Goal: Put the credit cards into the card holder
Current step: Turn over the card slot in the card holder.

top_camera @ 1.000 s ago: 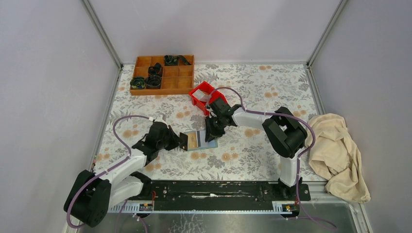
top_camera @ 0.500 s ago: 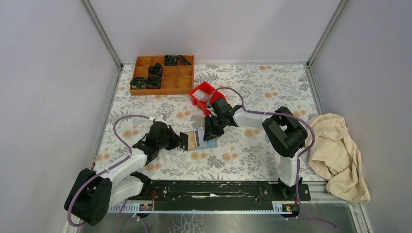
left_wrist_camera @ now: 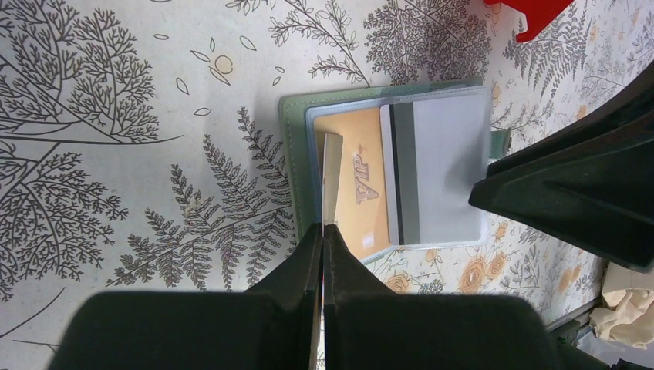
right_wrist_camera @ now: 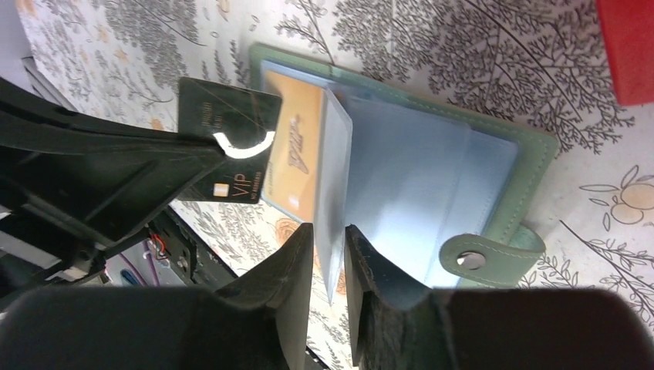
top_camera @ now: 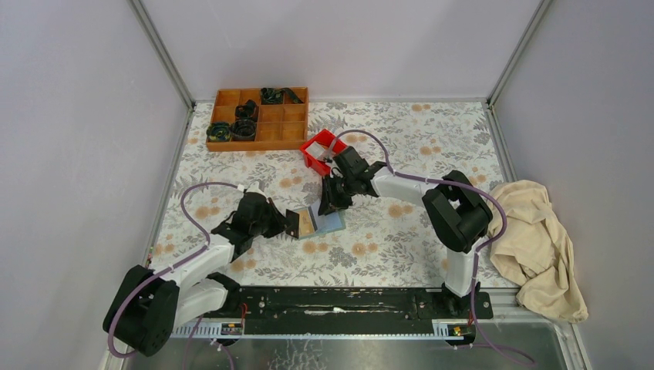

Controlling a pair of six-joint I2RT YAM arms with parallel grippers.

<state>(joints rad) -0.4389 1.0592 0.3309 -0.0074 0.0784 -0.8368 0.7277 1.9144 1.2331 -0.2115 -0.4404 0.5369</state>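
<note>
The sage-green card holder [top_camera: 332,224] lies open on the floral table; it shows in the left wrist view [left_wrist_camera: 291,146] and the right wrist view [right_wrist_camera: 534,163]. A yellow-tan card [right_wrist_camera: 297,150] sits in its left pocket. My left gripper [left_wrist_camera: 322,228] is shut on the dark grey card [right_wrist_camera: 227,139], held on edge at the holder's left side. My right gripper [right_wrist_camera: 328,231] is part open around a white card that stands upright. A whitish piece [top_camera: 322,153] lies in the red bin.
The red bin [top_camera: 312,149] stands just behind the right gripper [top_camera: 326,206]. A brown wooden compartment tray [top_camera: 258,118] with black parts is at the back left. A beige cloth [top_camera: 536,243] lies at the right edge.
My right gripper has shifted a little left, back and up. The left gripper and its dark card have barely moved.
</note>
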